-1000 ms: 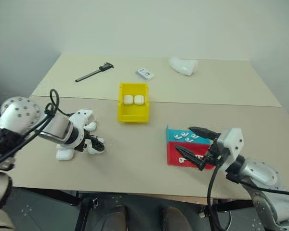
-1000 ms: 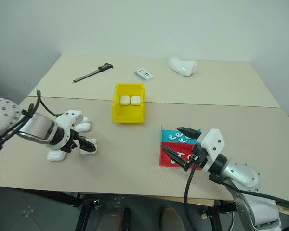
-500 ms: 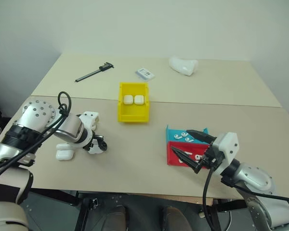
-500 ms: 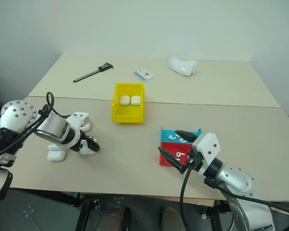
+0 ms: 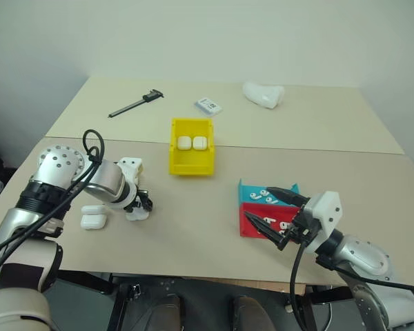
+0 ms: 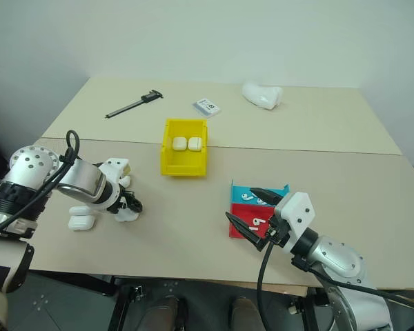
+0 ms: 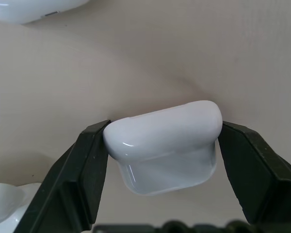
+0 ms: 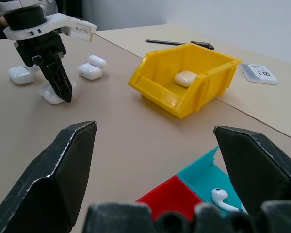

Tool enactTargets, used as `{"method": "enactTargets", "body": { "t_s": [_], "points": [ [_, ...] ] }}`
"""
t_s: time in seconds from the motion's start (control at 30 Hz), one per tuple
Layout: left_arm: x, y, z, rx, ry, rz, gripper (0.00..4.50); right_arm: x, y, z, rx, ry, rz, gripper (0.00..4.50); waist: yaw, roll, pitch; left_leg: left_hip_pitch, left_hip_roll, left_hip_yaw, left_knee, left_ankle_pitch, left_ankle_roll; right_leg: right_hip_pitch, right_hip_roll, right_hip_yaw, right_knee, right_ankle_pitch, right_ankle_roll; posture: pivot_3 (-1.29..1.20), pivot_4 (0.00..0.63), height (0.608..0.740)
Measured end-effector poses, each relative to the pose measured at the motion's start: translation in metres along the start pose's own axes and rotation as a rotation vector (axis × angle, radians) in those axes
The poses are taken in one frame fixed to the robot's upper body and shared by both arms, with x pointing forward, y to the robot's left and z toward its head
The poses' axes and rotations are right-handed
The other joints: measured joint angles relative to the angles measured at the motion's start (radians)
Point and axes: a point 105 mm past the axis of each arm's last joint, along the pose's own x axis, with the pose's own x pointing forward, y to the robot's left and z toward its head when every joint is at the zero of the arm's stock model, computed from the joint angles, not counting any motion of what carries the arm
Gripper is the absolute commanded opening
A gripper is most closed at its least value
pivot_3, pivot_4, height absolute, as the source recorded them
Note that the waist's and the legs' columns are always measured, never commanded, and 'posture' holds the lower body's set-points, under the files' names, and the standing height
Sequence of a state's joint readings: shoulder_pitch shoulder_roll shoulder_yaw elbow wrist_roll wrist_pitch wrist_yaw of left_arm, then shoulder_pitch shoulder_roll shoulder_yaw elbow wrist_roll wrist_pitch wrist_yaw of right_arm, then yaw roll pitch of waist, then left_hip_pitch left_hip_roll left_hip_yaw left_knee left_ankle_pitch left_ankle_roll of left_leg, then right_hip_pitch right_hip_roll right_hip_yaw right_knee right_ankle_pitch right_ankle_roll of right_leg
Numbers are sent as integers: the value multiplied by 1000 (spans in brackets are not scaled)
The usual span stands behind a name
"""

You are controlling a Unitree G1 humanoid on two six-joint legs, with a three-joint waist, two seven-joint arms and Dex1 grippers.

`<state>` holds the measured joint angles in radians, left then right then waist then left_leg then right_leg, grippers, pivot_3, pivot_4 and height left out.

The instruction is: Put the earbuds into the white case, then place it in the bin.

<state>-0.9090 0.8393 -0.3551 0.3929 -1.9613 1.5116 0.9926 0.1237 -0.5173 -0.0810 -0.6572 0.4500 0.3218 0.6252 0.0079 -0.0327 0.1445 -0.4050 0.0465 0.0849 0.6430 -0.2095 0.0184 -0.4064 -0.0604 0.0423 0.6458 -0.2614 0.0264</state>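
My left gripper point(image 7: 163, 128) points down at the table's left side, shut on a white case point(image 7: 165, 145) that rests on the table, one black finger against each side. From the head this gripper point(image 5: 141, 207) stands over that case point(image 5: 136, 214). One more case lies just left of it and another behind it. The yellow bin point(image 5: 190, 167) stands mid-table with two cases point(image 5: 192, 143) inside. Earbuds point(image 5: 265, 195) lie in the teal and red trays at the right. My right gripper point(image 5: 259, 203) hovers open over those trays, holding nothing.
The red tray point(image 5: 252, 227) and teal tray point(image 5: 247, 188) sit one behind the other near the front edge. A black caliper point(image 5: 134, 104), a small card point(image 5: 208, 105) and a lumpy white object point(image 5: 262, 94) lie on the far half of the table.
My left gripper has shifted a little to the right over a case and closed its fingers on it. The right gripper stays open over the trays.
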Motion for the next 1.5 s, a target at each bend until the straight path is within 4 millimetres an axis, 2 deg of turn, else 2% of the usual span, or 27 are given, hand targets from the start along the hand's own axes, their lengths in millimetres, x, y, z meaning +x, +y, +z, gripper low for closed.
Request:
{"method": "enactTargets", "body": {
  "t_s": [0.43, 0.97, 1.1, 1.5],
  "points": [
    [-4, 3, -11, 64, 65, -44, 3621, 2, 5, -1, 20, -7, -5, 4500, -7, 0, 0, 0, 0, 0, 0, 0, 0, 0, 0, 0, 0, 0, 0, 0, 150, 740],
    [-3, 1, -11, 79, 68, -18, 3621, 3, 6, -3, 31, -8, -18, 4500, -6, 0, 0, 1, 0, 0, 0, 0, 0, 0, 0, 0, 0, 0, 0, 0, 150, 740],
    [0, 3, -9, 36, 19, 11, 2918, 2, 6, -4, 29, -3, -19, 4500, -4, 1, 0, 2, 1, 0, 0, 0, -1, 1, 0, 0, 1, 0, 0, 0, 150, 740],
    [-1, 1, -6, -9, -104, 91, 2918, 1, 8, -6, 36, 2, -10, 4500, 3, 1, 0, 2, 1, 0, 0, 1, -1, 2, 0, 0, 1, 0, -1, 0, 150, 740]
  ]
}}
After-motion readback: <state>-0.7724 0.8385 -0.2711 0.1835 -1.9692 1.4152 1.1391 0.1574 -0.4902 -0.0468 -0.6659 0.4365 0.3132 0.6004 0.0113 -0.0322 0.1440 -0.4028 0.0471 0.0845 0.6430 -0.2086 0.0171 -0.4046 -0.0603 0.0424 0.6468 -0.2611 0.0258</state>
